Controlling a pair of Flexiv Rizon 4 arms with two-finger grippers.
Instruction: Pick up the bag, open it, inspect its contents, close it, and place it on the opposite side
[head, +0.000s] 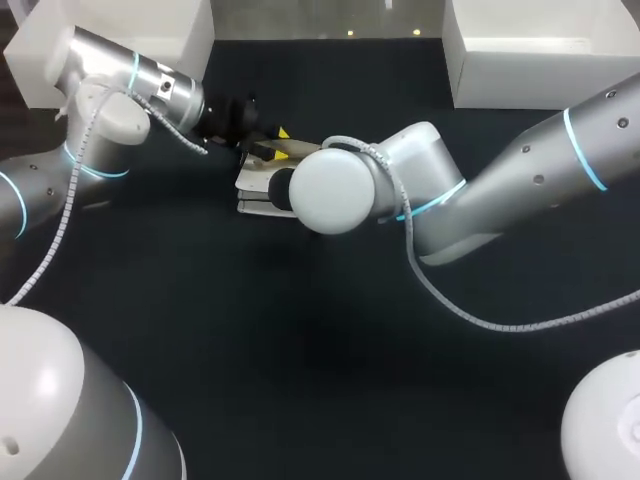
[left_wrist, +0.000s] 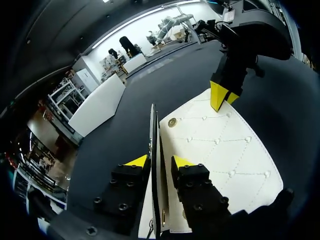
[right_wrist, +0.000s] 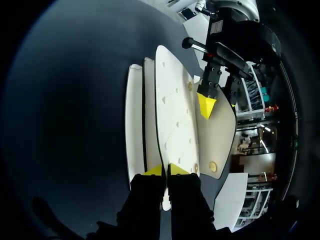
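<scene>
The white quilted bag (head: 252, 190) lies on the dark table, mostly hidden in the head view by my right arm's wrist. In the left wrist view its quilted front panel faces the camera, showing a snap button (left_wrist: 172, 122). A thin upright panel (left_wrist: 154, 130) stands between the fingers of my left gripper (left_wrist: 160, 161), which are open with a gap beside the panel. My right gripper (right_wrist: 166, 170) is shut on a thin edge of the bag (right_wrist: 175, 110). From the left wrist it shows at the front panel's far edge (left_wrist: 223, 95).
Two white boxes stand at the back of the table, one at the left (head: 120, 40) and one at the right (head: 540, 50). Both arms crowd the bag from either side. Dark tabletop (head: 330, 350) stretches in front of them.
</scene>
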